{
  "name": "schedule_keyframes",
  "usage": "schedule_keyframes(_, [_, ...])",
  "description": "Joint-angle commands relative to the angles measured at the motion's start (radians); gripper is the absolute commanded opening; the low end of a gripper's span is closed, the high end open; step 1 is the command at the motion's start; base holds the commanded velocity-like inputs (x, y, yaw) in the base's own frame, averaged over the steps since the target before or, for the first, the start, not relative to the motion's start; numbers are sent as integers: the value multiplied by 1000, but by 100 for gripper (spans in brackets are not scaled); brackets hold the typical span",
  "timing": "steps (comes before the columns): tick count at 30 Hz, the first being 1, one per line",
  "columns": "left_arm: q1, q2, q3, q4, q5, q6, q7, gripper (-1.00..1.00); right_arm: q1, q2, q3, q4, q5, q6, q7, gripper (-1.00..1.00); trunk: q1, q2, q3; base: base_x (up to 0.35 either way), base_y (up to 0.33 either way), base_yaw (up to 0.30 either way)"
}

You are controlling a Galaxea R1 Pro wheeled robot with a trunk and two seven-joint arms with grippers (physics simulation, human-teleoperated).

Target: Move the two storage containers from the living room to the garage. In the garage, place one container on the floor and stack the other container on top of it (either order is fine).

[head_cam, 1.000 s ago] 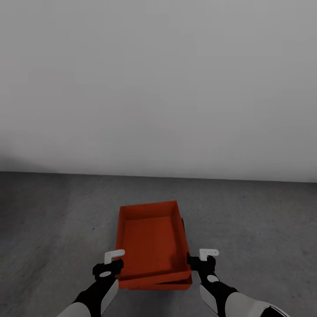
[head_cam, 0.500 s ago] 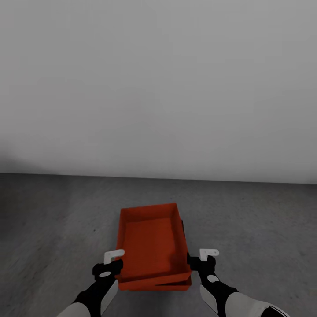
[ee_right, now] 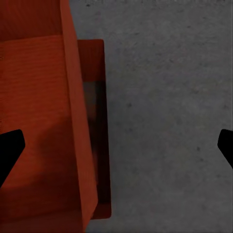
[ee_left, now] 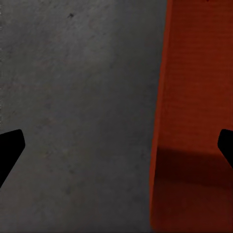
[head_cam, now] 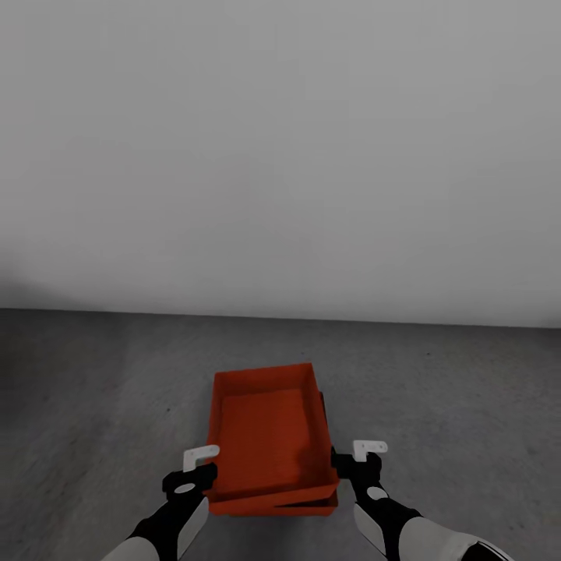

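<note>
Stacked containers run lengthwise toward the wall — both grippers' fingers spread wide, seemingly gripping nothing.

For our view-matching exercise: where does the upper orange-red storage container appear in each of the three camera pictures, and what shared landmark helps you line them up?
Head view: the upper container sits low at centre, between the left claw and right claw.
Left wrist view: its outer wall runs down the right side.
Right wrist view: its wall and bottom cover the left side, the lower container's rim peeking beside it.
Shared landmark: the dark grey floor.
</note>
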Motion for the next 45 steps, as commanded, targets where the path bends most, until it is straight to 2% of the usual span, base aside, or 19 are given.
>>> schedule_keyframes(1, [0, 1, -9, 0, 11, 0, 6, 100, -1, 0, 8, 0, -6, -2, -5, 100, -4, 7, 2, 0, 0, 0])
schedule_keyframes(27, [0, -3, -9, -2, 11, -1, 7, 100, -1, 1, 8, 0, -5, -3, -5, 100, -104, 189, 84, 0, 0, 0])
schedule_keyframes(40, [0, -3, -7, -10, 10, -1, 7, 100, -1, 1, 8, 0, -6, -3, -5, 100, -104, 189, 84, -2, 0, 0])
schedule_keyframes(45, [0, -1, -4, -11, 18, 1, 7, 100, -1, 1, 8, 0, -6, -3, -5, 100, -104, 189, 84, -185, 0, 0])
